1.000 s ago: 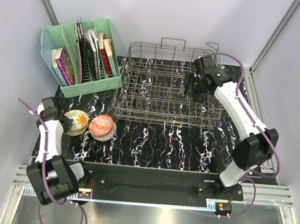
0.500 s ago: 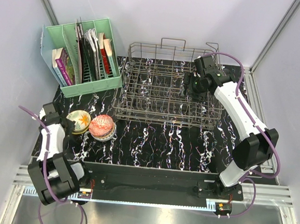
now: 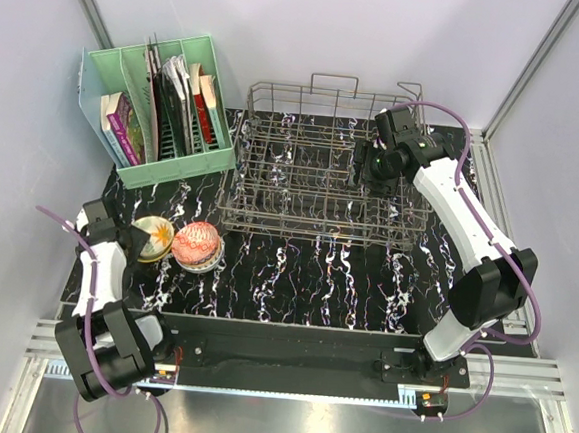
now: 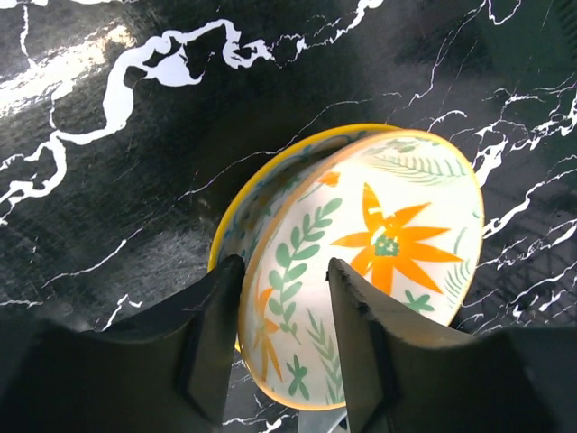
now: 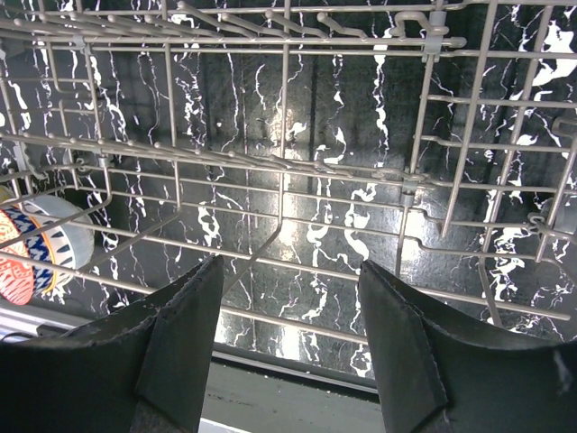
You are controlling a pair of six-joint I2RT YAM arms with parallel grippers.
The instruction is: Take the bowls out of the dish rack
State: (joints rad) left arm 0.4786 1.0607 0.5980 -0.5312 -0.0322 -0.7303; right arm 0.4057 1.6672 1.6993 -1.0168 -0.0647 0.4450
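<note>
The floral cream bowl [image 4: 397,225], with an orange flower inside and a yellow rim, lies tilted on the black marble table [image 3: 315,279] at the front left. My left gripper [image 4: 284,266] is open, one finger outside the rim and one inside. A second yellow rim shows just behind this bowl. Right beside it sits the red-pink patterned bowl [image 3: 198,244], right side up on a stack. The grey wire dish rack [image 3: 323,174] stands at the back with no bowl visible in it. My right gripper [image 5: 290,266] hangs open over the rack's right part, holding nothing.
A green file holder [image 3: 158,106] with books stands at the back left, close to the rack's left end. Through the rack wires the right wrist view shows a blue-and-white bowl [image 5: 54,244] on the table beyond.
My left gripper has opened around the floral bowl's rim, and the bowl has shifted slightly right toward the red-pink bowl. The right arm has not moved.
</note>
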